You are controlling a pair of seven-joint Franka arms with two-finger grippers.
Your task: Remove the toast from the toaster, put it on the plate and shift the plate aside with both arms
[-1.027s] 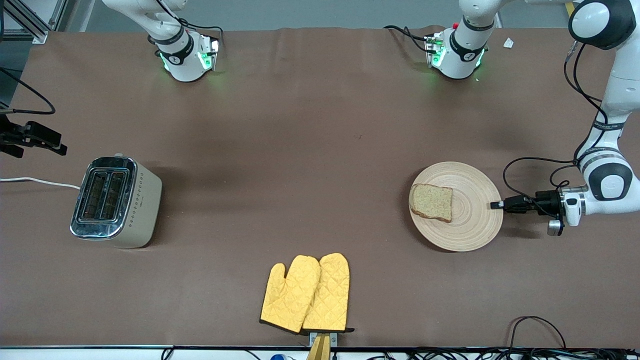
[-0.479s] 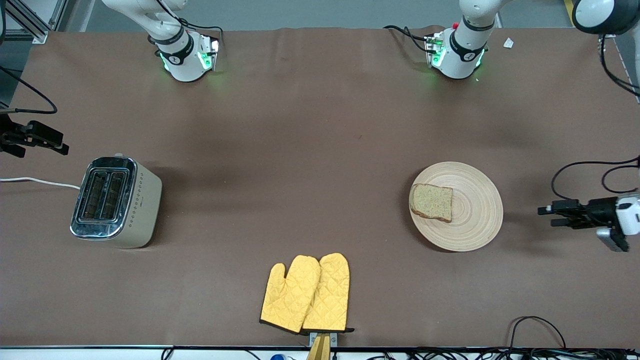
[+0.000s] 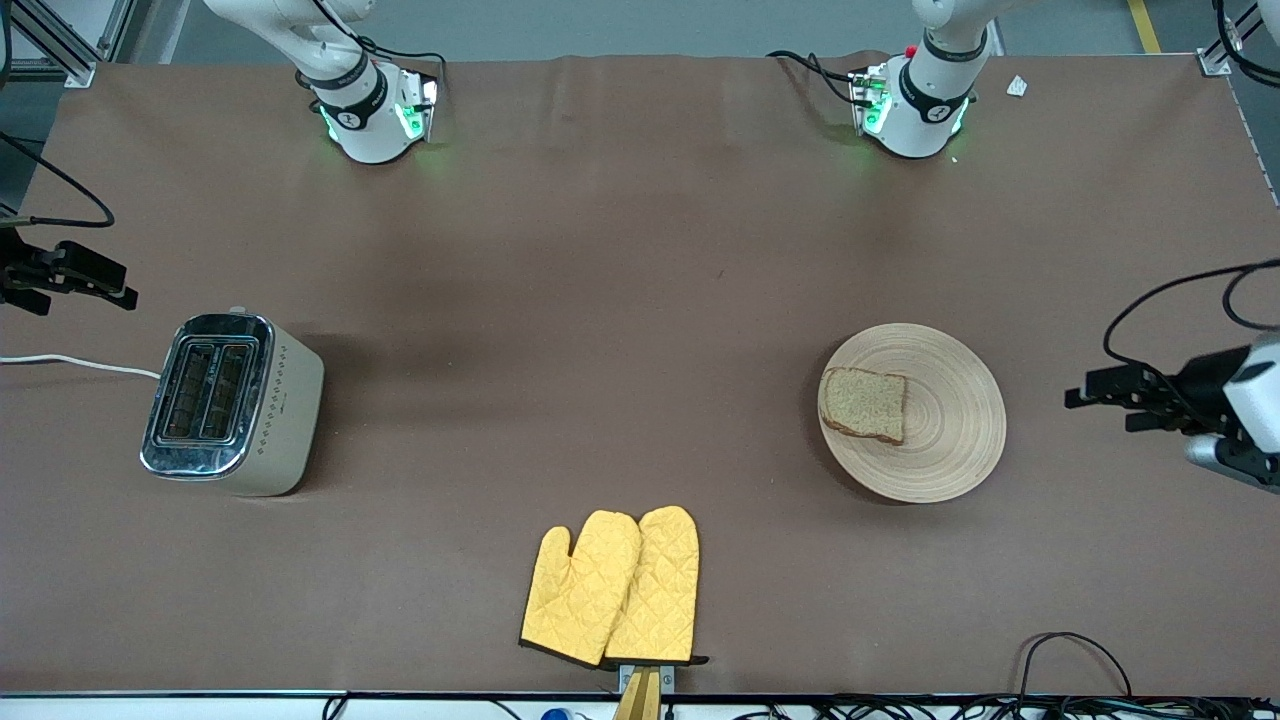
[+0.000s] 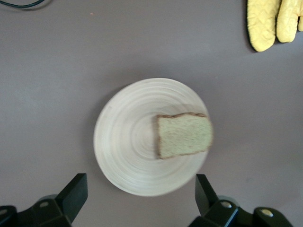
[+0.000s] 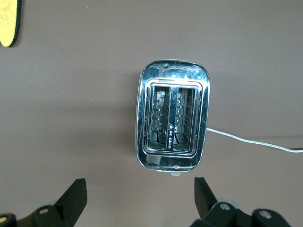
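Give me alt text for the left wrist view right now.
A slice of toast lies on a round wooden plate, off-centre, on the brown table. The left end effector hangs open above, with yellow oven mitts at the picture's edge.

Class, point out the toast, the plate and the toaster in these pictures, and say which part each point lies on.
toast (image 3: pixel 864 403): front view, middle of the slice's top face.
plate (image 3: pixel 955 415): front view, bare ringed wood beside the slice.
toaster (image 3: pixel 203 391): front view, strip between its two slots on the chrome top.
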